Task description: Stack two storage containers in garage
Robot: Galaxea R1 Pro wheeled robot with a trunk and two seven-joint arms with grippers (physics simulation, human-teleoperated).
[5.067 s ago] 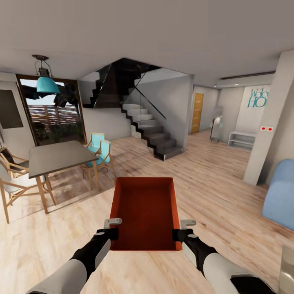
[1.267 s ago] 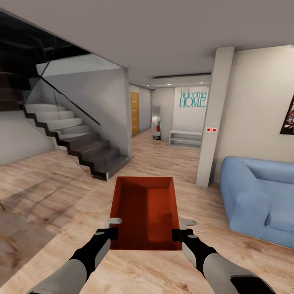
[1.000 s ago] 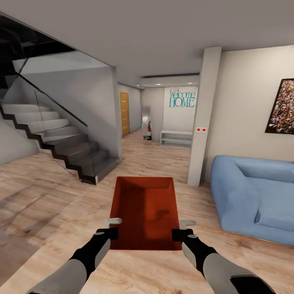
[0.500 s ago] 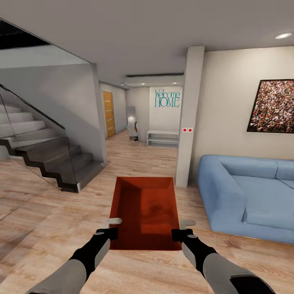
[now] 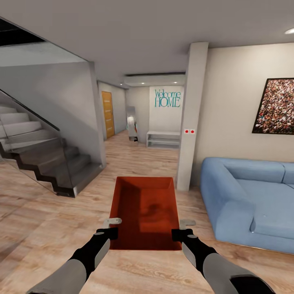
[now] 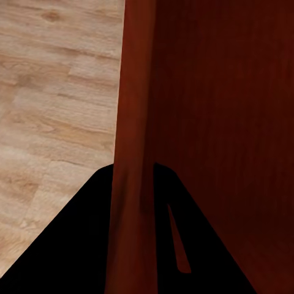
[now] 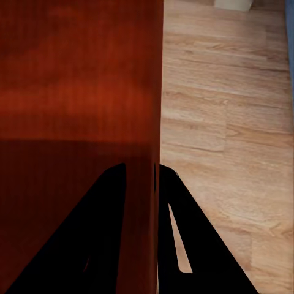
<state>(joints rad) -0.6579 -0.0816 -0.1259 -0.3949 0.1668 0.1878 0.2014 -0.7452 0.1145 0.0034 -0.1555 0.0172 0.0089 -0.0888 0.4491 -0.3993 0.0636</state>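
Currently, carry: storage container (image 5: pixel 145 212) held over wood floor (image 5: pixel 49 212).
Left gripper (image 5: pixel 107 233): fingers (image 6: pixel 86 245) pinching the wall between them.
Right gripper (image 5: pixel 182 234): likewise clamped on opposite wall.
Handling: likely light, stiff; thin walls suit rim pinches.

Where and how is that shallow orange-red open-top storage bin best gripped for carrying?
Grip the shallow orange-red open-top storage bin by its two long side walls near the near corners, coming in from either side. The walls are thin and upright, so fingers can straddle them, as the left gripper and right gripper do now, holding it level.
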